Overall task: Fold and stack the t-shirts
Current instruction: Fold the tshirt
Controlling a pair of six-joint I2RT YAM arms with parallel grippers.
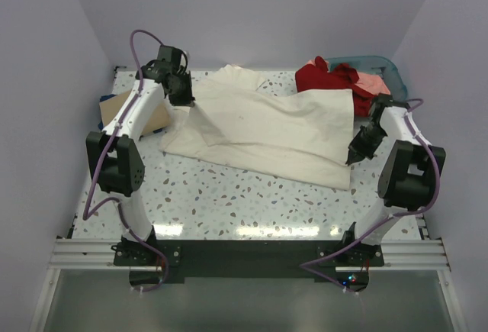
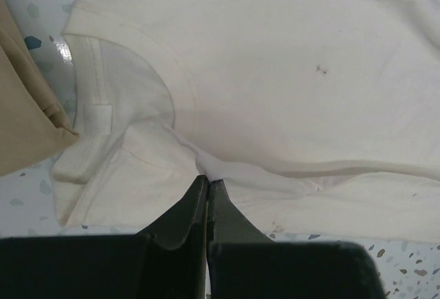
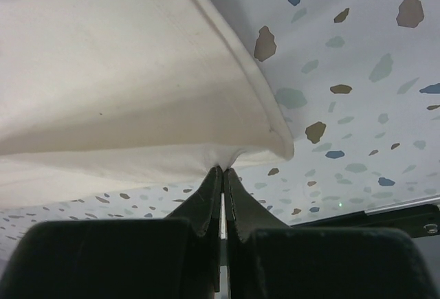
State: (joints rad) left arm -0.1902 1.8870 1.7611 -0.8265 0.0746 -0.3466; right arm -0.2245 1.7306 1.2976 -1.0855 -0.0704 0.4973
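Observation:
The large cream t-shirt (image 1: 267, 130) lies spread across the middle of the table. My left gripper (image 1: 183, 97) is shut on a pinch of its cloth near the collar (image 2: 124, 100), at its far left part. My right gripper (image 1: 357, 153) is shut on its hem edge (image 3: 227, 154) at the right side, lifted a little off the table. A tan shirt (image 1: 126, 114) lies folded at the left and shows in the left wrist view (image 2: 27, 113). A red shirt (image 1: 324, 76) and a salmon-pink shirt (image 1: 372, 84) are heaped at the back right. A dark blue shirt shows a little from under the tan shirt.
A teal basket (image 1: 385, 66) stands at the back right corner behind the red and pink shirts. The speckled table (image 1: 244, 202) shows bare in front of the cream shirt. White walls close in on both sides and the back.

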